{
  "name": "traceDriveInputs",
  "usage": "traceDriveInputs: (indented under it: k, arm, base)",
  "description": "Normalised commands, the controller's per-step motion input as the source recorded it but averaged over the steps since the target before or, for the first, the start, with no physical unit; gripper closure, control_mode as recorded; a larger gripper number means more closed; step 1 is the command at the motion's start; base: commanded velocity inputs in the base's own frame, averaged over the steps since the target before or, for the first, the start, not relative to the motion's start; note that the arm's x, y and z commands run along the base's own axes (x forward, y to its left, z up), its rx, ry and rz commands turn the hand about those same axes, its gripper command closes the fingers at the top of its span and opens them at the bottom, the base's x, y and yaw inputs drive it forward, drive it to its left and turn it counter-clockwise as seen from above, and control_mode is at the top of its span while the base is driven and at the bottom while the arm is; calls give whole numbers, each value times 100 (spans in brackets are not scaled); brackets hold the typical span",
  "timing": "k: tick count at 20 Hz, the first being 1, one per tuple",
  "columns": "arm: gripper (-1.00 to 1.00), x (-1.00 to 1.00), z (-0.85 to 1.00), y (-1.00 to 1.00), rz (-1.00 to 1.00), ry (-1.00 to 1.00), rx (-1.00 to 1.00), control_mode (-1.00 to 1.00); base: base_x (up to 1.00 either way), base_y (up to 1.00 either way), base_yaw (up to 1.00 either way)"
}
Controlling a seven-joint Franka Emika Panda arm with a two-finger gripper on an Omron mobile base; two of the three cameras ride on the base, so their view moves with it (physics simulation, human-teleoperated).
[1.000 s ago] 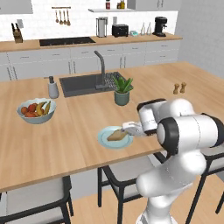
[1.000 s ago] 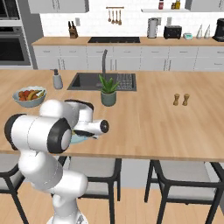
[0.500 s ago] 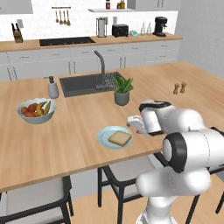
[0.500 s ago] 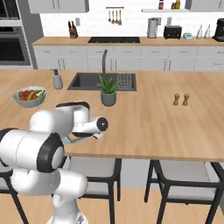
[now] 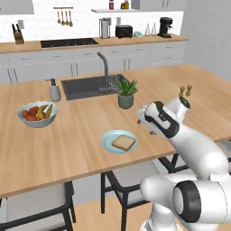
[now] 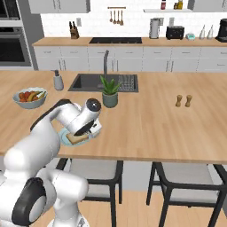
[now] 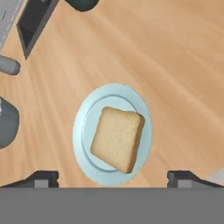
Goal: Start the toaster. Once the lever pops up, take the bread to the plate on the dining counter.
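Note:
The bread (image 7: 117, 139), a golden-brown slice, lies flat on the pale blue-green plate (image 7: 87, 127). The plate (image 5: 108, 143) sits near the front edge of the dining counter (image 5: 90, 122), with the bread (image 5: 124, 143) on it. My gripper (image 7: 112, 179) hovers above the plate, open, with nothing between its fingertips (image 7: 41, 178). From the left base view the gripper (image 5: 140, 121) hangs just right of and above the plate; in the right base view the gripper (image 6: 91, 132) partly covers the plate (image 6: 66, 138). The black toaster (image 5: 123, 31) stands on the far worktop.
A fruit bowl (image 5: 37, 113) sits left of the plate. Behind the plate are a potted plant (image 5: 126, 92), the dark sink (image 5: 85, 85) with its faucet (image 5: 104, 67), and a soap dispenser (image 5: 54, 90). Two shakers (image 5: 185, 91) stand at the right. Chairs (image 5: 131, 178) are tucked under the counter edge.
The hand has lifted off the plate and drawn back to the right. Its jaws opened a little wider. The bread has come down flat on the plate.

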Motion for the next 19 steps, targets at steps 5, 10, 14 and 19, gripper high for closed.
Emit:
traceDriveInputs:
  k: [5, 10, 14, 19]
  arm:
    - [-100, -60, 64, -56, -12, 34, -2, -100]
    - [-100, -65, 8, -69, -13, 25, -11, -100]
    - [-100, -94, -1, -92, -14, 21, -4, -100]
    - [-100, -98, 0, -75, -17, 12, -7, -100]
  base:
    - [0, 0, 0]
    - [0, 0, 0]
    - [0, 0, 0]
    - [0, 0, 0]
